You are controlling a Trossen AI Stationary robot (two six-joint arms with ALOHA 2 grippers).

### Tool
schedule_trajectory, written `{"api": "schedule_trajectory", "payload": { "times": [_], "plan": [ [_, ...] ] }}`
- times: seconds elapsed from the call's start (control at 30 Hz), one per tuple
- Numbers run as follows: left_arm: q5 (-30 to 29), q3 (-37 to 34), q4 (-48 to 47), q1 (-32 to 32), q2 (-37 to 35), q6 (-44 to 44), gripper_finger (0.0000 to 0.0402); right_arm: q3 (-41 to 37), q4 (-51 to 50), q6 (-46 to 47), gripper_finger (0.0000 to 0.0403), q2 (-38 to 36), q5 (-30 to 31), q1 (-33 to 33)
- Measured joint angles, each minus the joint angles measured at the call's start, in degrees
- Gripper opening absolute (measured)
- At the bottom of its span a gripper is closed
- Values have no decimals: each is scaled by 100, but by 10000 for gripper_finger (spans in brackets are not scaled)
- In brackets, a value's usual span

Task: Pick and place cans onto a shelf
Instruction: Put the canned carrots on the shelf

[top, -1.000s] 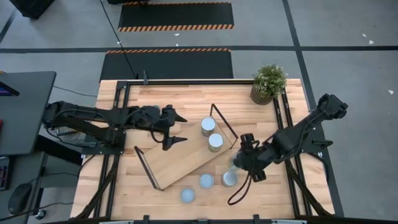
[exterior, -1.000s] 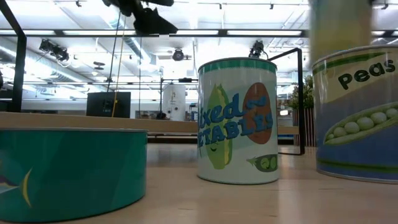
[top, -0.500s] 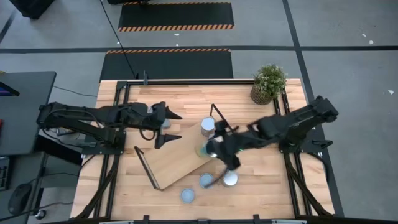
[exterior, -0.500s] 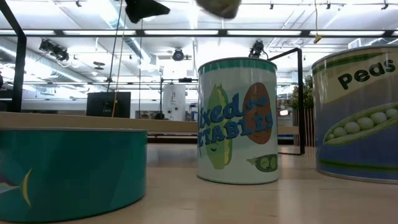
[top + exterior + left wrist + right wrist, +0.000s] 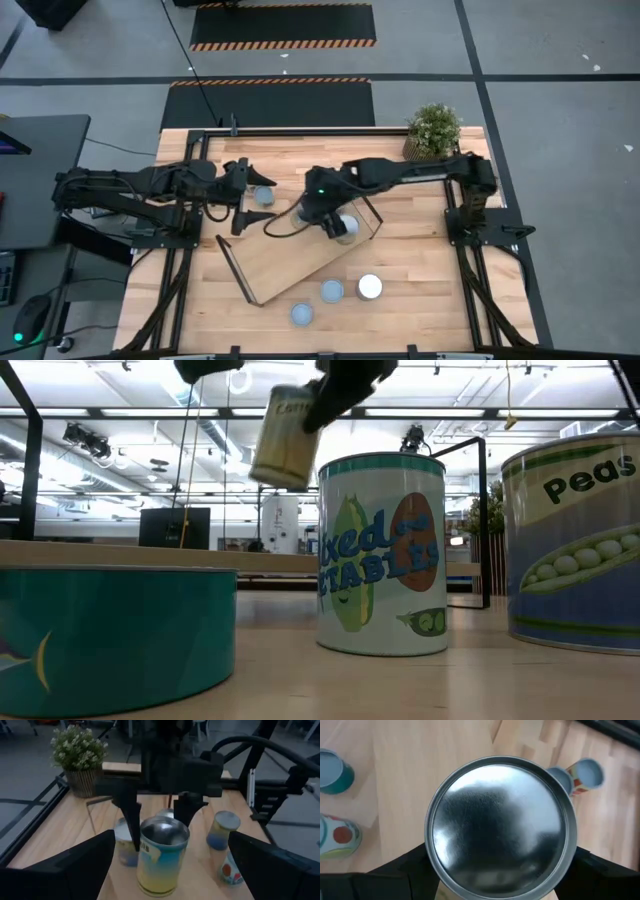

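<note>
Right gripper (image 5: 159,812): fingers pinched yellow-labelled can (image 5: 159,854), carried aloft over shelf (image 5: 285,255) | Left gripper (image 5: 243,198): fingers spread wide, empty, hovered beside shelf's far corner | Other cans: two on shelf (image 5: 346,228), two on desk by left gripper, three on desk (image 5: 190,300) near front edge

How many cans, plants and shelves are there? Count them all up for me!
Cans: 8 in view. Seven stand at and. One can is in the right gripper. More may hide under the arm.
Plant: 1
Shelf: 1
Total: 10
</note>
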Motion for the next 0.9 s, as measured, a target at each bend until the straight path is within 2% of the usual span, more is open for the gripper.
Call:
{"api": "schedule_trajectory", "payload": {
  "times": [0.23, 0.4, 0.9],
  "plan": [
    [-40, 0, -71, 0, -10, 32, 396, 602, -504, -240, 308, 720, -78, -322],
    [-43, 0, -153, 0, -37, 32, 396, 701, -675, -251, 309, 987, -440, -442],
    [-43, 0, -271, 0, -42, 30, 396, 635, -993, -244, 309, 981, -469, -473]
  ]
}}
